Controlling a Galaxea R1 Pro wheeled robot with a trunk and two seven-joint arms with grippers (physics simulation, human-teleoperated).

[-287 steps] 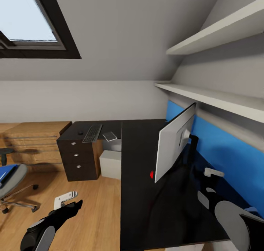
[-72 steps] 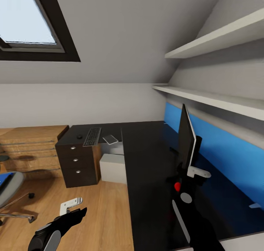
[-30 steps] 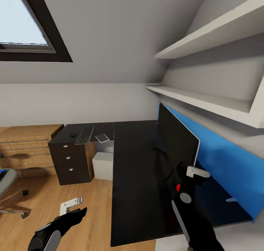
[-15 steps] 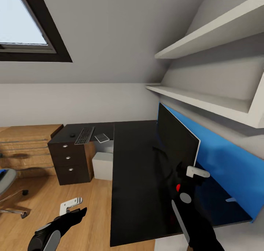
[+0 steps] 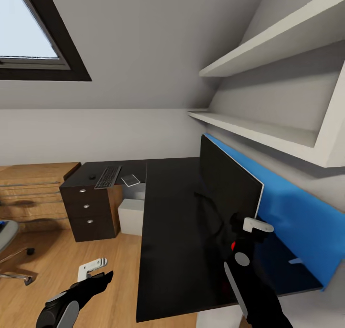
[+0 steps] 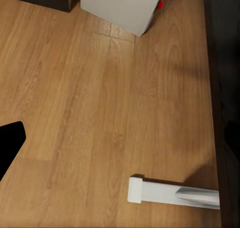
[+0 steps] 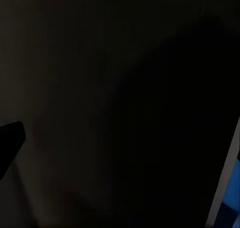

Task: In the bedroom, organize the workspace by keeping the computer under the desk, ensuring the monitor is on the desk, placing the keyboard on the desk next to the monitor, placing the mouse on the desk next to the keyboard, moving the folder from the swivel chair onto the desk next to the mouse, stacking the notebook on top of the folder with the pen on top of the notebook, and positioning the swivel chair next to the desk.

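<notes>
The black L-shaped desk (image 5: 167, 222) fills the middle of the head view. The monitor (image 5: 225, 184) stands on its right wing with its dark screen facing the room. My right gripper (image 5: 247, 223) is open at the monitor's near lower corner, and the screen (image 7: 125, 88) looms close in the right wrist view. On the far wing lie the mouse (image 5: 92, 177), the keyboard (image 5: 108, 177) and the notebook (image 5: 130, 180). The grey computer (image 5: 130, 216) (image 6: 120, 8) stands under the desk. The swivel chair (image 5: 5, 234) is cut off at the left edge. My left gripper (image 5: 98, 270) (image 6: 75, 163) hangs open over the floor. The folder on the chair is partly in view; the pen is out of view.
A wooden dresser (image 5: 33, 184) stands left of the desk's drawer unit (image 5: 91, 213). A blue wall panel (image 5: 292, 213) runs behind the monitor, with white shelves (image 5: 268, 131) above it. Wood floor (image 5: 57, 251) lies between chair and desk.
Since 9.6 s ago the monitor has been turned from back-facing to screen-facing. Over the last second the camera has swung slightly, sliding the scene left; both arms hold still.
</notes>
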